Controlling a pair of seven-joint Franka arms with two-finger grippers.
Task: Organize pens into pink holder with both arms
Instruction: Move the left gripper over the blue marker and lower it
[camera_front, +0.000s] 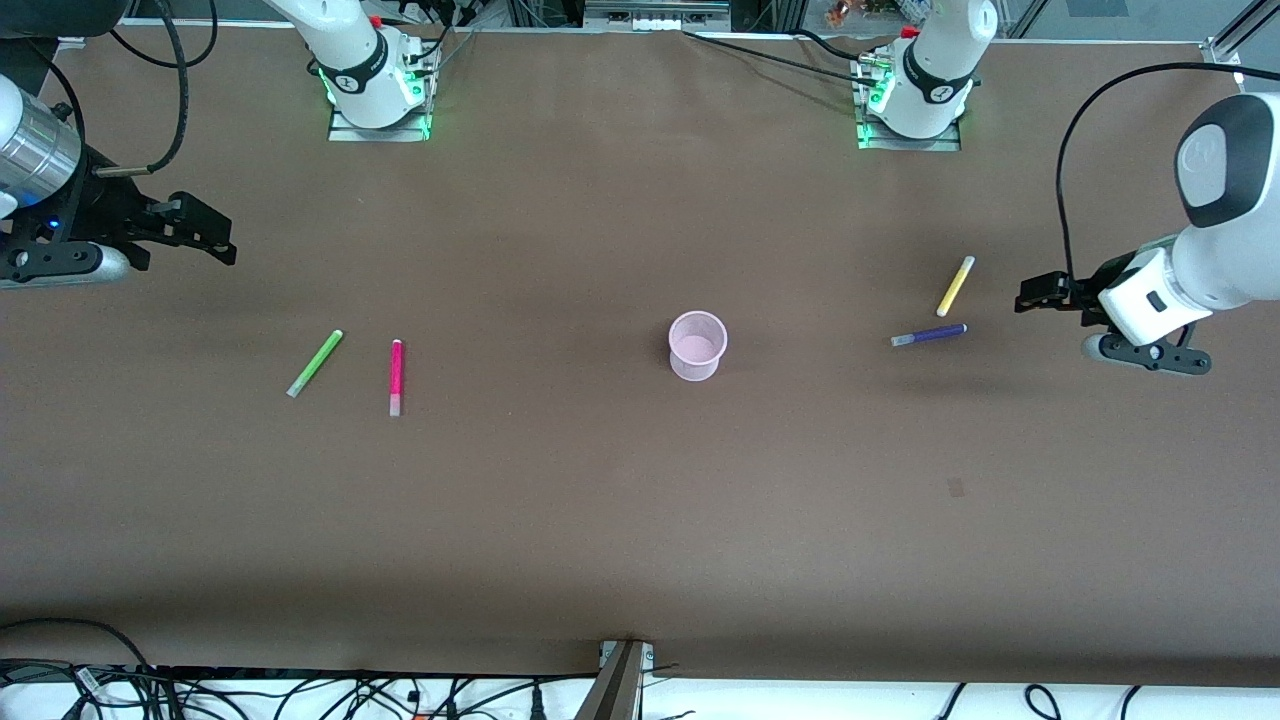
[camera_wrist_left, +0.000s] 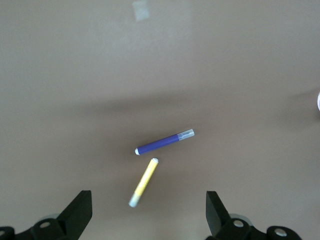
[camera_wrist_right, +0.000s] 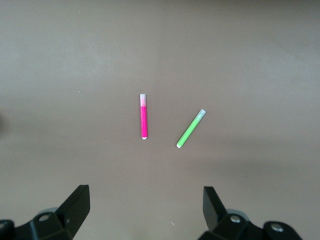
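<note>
A small translucent pale-pink plastic cup with a round rim, the pink holder (camera_front: 697, 345), was seen standing upright near the middle of the brown counter (camera_front: 600, 520). Nothing could be seen inside it.

Four thin marker-like pens were lying flat on the counter, none of them touching the holder. The bright green pen (camera_front: 315, 363) and the magenta-pink pen (camera_front: 396, 377) were placed well apart from the holder, toward the right arm's end of the counter. The green pen was lying farther from the holder than the magenta-pink one, and the two were near each other but not touching. In the right wrist view the magenta-pink pen (camera_wrist_right: 143, 116) and the green pen (camera_wrist_right: 191, 128) were shown between the two black fingers.

The dark purple pen (camera_front: 929, 335) and the yellow pen (camera_front: 955, 286) were placed toward the left arm's end of the counter, also well apart from the holder. The yellow pen was lying a little farther from the front camera than the purple one, just beside it; no contact between them could be seen in the left wrist view, where the purple pen (camera_wrist_left: 164, 142) and the yellow pen (camera_wrist_left: 143, 182) were shown.

The right gripper (camera_front: 215, 240) was held over the counter at the right arm's end, with its jaws apart and nothing between them. The left gripper (camera_front: 1035, 295) was held over the counter at the left arm's end, just beside the yellow and purple pens, its jaws also apart and holding nothing.
</note>
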